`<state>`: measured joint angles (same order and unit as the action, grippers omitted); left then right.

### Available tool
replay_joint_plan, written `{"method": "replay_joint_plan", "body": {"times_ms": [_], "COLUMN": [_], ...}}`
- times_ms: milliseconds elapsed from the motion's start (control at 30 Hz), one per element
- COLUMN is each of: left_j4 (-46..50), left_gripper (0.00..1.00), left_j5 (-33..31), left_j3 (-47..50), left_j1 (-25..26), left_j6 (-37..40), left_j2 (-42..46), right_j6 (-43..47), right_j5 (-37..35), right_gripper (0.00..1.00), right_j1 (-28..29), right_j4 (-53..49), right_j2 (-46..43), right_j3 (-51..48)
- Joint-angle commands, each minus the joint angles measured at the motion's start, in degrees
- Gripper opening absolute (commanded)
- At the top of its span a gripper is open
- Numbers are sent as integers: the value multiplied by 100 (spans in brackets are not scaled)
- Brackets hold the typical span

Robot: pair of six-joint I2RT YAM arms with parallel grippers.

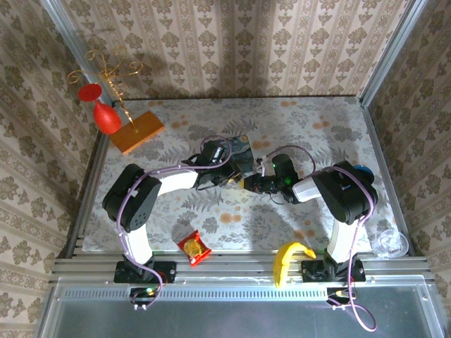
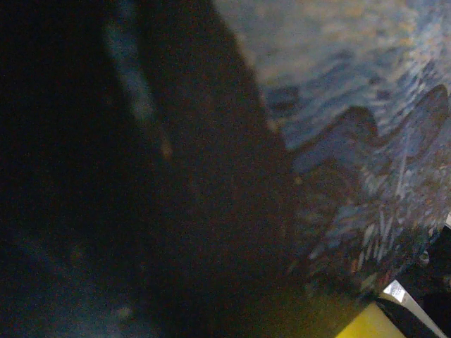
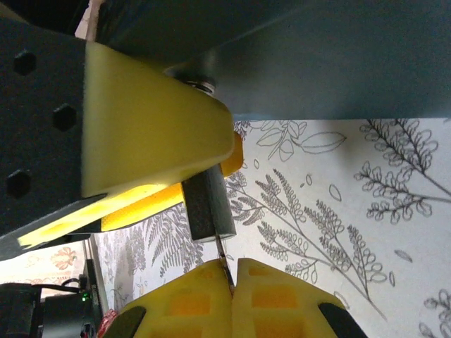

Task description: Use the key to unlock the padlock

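The padlock (image 3: 208, 204) is a small dark grey block, clamped between the yellow fingers (image 3: 155, 134) of my left gripper (image 1: 236, 177), just above the floral table cover. My right gripper (image 3: 231, 271) is shut on the key (image 3: 223, 259). The key's thin metal blade runs from between the yellow pads up to the padlock's lower end, where its tip touches or enters. In the top view my right gripper (image 1: 249, 184) meets the left one at mid-table, beside the blue painted tin (image 1: 236, 149). The left wrist view is dark and blurred, with the tin (image 2: 352, 105) close up.
A red glass (image 1: 106, 113) and a gold wire stand on a wooden block (image 1: 137, 130) sit at the back left. A red snack packet (image 1: 194, 248), a banana (image 1: 289, 257) and a clear cup (image 1: 391, 243) lie along the near edge. Walls enclose the table.
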<state>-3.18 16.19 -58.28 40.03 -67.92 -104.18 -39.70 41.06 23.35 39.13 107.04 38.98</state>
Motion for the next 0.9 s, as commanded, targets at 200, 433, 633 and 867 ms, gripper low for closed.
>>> {"method": "replay_joint_plan", "body": {"times_ms": [200, 433, 633, 867], "left_j4": [325, -161, -60, -149], "left_gripper": [0, 0, 0, 0], "left_j5": [1026, 824, 616, 472], "left_j3": [152, 308, 190, 326], "left_j1": [277, 24, -49, -140], "left_j6": [-59, -433, -414, -455], "left_j2": [45, 4, -63, -128], "right_j6": [521, 701, 658, 615], "right_j5": [-430, -648, -790, -826], "right_gripper": [14, 32, 42, 53], "right_j1": [-194, -200, -200, -194], "right_j4": [-55, -605, -662, -859], "right_j2": [-124, -316, -483, -1022], "right_j3": [763, 467, 119, -278]}}
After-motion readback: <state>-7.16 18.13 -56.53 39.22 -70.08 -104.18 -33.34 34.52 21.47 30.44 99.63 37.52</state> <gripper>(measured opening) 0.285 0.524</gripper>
